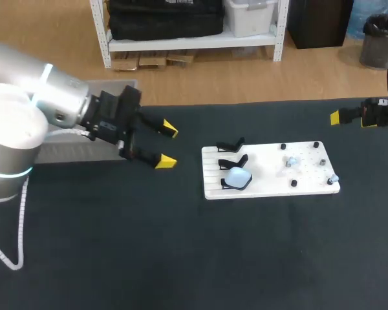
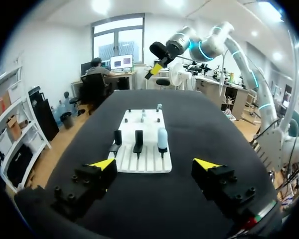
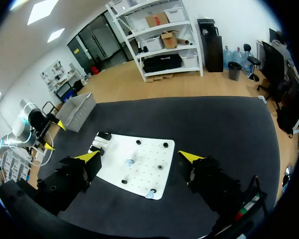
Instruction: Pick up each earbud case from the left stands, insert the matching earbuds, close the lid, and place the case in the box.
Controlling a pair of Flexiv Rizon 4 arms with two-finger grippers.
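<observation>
A: Hovering above the desk [image 1: 181,258], the left claw [image 1: 167,145] is released, with nothing between its fingers. The right claw [image 3: 139,156] is likewise spread and empty, off the board's 2 o'clock corner.

B: Case location?

A: The pale blue earbud case [image 1: 237,178] is on the nearest of 3 stands at the 9 o'clock end of the white board [image 1: 265,187]. The other 2 stands [image 1: 231,144] look bare. The board lies at 3 o'clock from the left claw.

B: Step in hand, as I judge it, is fetching that case. Advice?

A: Centre the fingers on the case, close on its 2 broad sides, then lift straight off so the board doesn't drag.

B: View differences?

A: The left wrist view shows the case standing on end ahead of the claw, which the head view flattens. The right wrist view shows the grey box [image 3: 79,110] whole, while in the head view the left arm covers most of it. The earbuds [image 1: 291,161] are small in every view.
</observation>
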